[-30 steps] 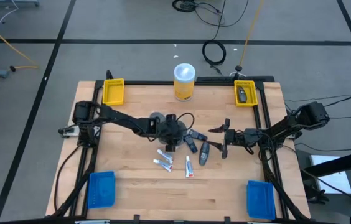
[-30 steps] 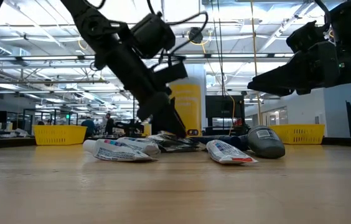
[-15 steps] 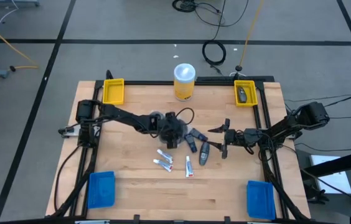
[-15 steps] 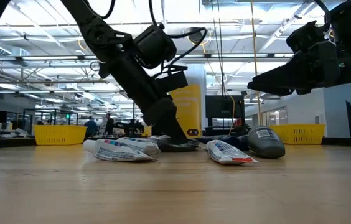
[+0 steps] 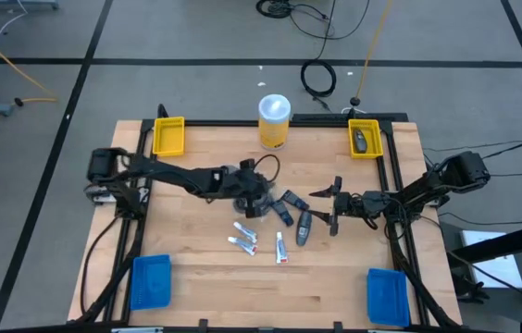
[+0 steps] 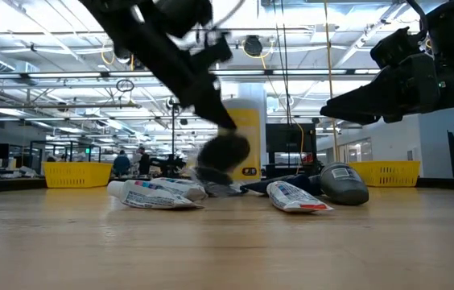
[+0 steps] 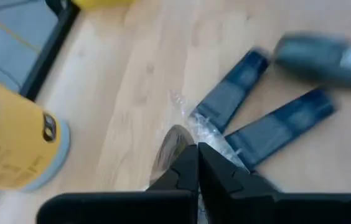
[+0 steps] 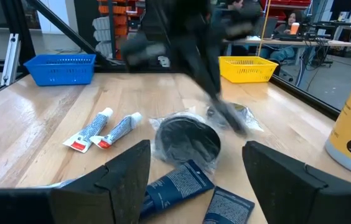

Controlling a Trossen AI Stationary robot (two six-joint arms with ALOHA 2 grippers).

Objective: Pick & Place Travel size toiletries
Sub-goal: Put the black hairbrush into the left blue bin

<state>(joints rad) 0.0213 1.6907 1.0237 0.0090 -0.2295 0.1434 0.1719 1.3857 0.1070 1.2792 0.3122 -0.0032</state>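
Closest to the yellow canister (image 5: 274, 121), just in front of it, the left gripper (image 7: 197, 149) is pinched fully together on the crinkled clear wrapper of a dark round disc (image 7: 170, 144). In the low view the disc hangs as a blur clear of the table. We judge this piece light, but the film is slick and floppy. A pinch on the loose edge lets the disc swing and could let it slip or tear free, so a hold closer in against the disc's rim would be surer. A little farther from the canister lies a second wrapped disc (image 8: 185, 142), flat on the wood, with the same loose film offering the only easy purchase. Beside it, two dark blue tubes (image 7: 231, 92) fan out. They look soft-bodied, so we would take them across the middle, lightly. Next out, a dark grey oblong piece (image 5: 304, 228) looks rigid and smooth, best gripped across its narrow width. The right gripper (image 5: 333, 208) hovers just beside it, jaws spread wide and holding nothing. Farthest from the canister, the small white tubes (image 5: 242, 236) lie low on the table. They are light and squashy, best taken across the body, away from the caps.
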